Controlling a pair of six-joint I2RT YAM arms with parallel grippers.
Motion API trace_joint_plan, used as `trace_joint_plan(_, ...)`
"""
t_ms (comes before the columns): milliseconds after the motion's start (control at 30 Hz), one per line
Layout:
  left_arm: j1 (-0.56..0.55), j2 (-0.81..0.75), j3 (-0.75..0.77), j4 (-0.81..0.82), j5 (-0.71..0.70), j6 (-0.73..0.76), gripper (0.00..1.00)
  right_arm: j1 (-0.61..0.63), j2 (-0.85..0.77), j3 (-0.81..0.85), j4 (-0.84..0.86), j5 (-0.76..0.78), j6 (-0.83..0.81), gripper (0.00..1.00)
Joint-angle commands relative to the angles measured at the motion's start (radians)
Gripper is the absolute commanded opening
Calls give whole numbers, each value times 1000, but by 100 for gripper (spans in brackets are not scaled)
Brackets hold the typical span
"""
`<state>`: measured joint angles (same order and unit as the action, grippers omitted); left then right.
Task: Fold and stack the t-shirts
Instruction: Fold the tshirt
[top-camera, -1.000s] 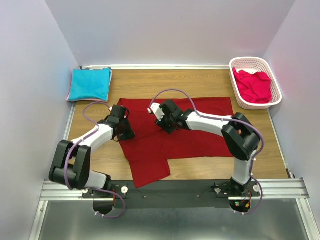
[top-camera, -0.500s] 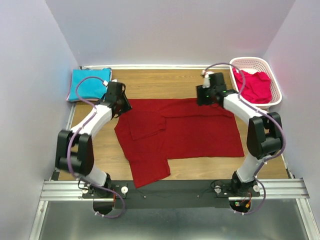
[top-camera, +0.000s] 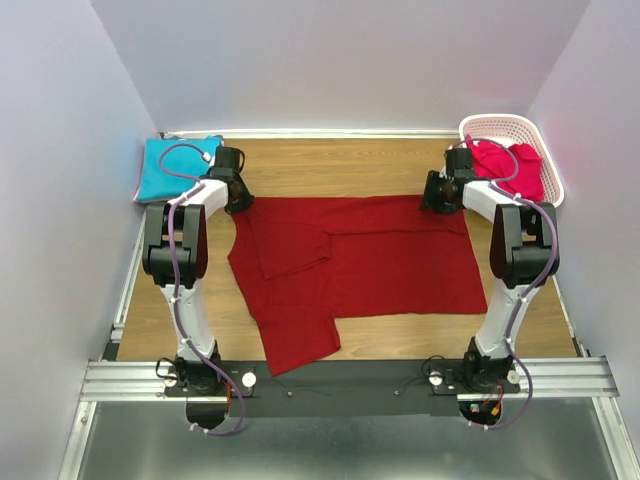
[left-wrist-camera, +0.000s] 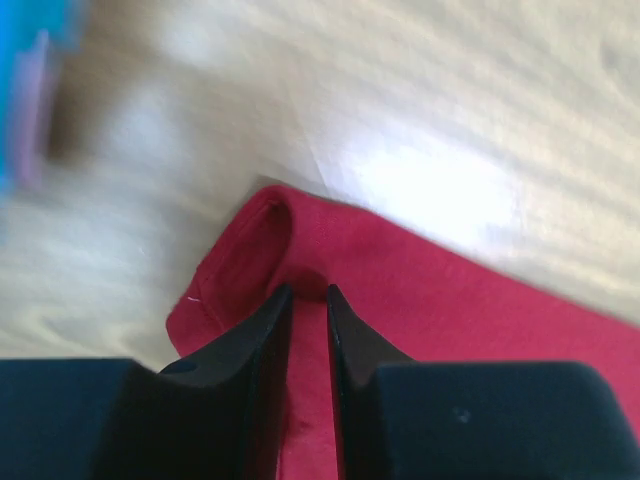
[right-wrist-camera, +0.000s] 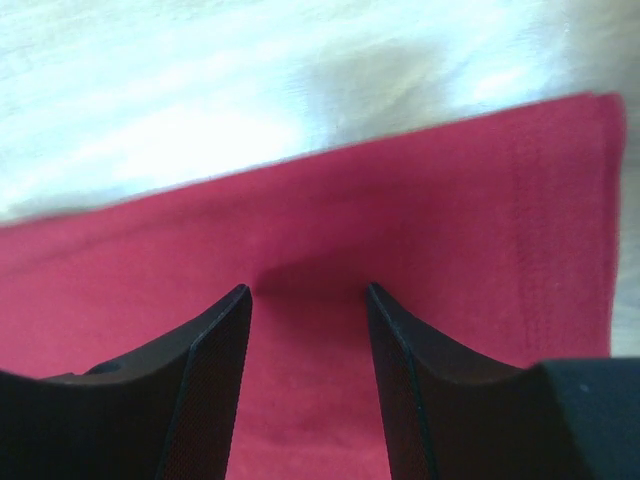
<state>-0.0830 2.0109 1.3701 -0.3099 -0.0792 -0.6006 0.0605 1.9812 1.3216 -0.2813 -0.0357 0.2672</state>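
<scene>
Within the last second both arms have swung out from the middle of the dark red t-shirt to its far edge. The left hand now sits at that shirt's far left corner and the right hand near its far right corner. The shirt lies spread on the bench, with a flap of its left side turned inward over its body and a loose piece trailing toward its near left. In the left wrist view the left hand has its jaws drawn nearly together, and a raised ruck of the corner seems nipped between the tips. In the right wrist view the right hand stands well open, its tips pressed onto flat cloth and gripping nothing. This looks like a set-up for the next fold, likely drawing the far edge across, though the right side is not yet gripped. The folded turquoise t-shirt lies just beyond the dark red shirt's far left corner. The pinkish-red t-shirt waits in the white basket beyond the far right corner.
</scene>
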Motion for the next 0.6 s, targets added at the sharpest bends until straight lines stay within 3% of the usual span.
trace_joint_plan(0,41,60,38,-24,-41,9,29,-33,62,33,28,55,46,58)
trace_joint_plan(400,101,88,26,-26,-5,4,28,-102,8,-33,25,203,-13,60)
trace_joint_plan(567,97,61,14,-5,21,13,29,-99,-42,-24,25,97,-36,62)
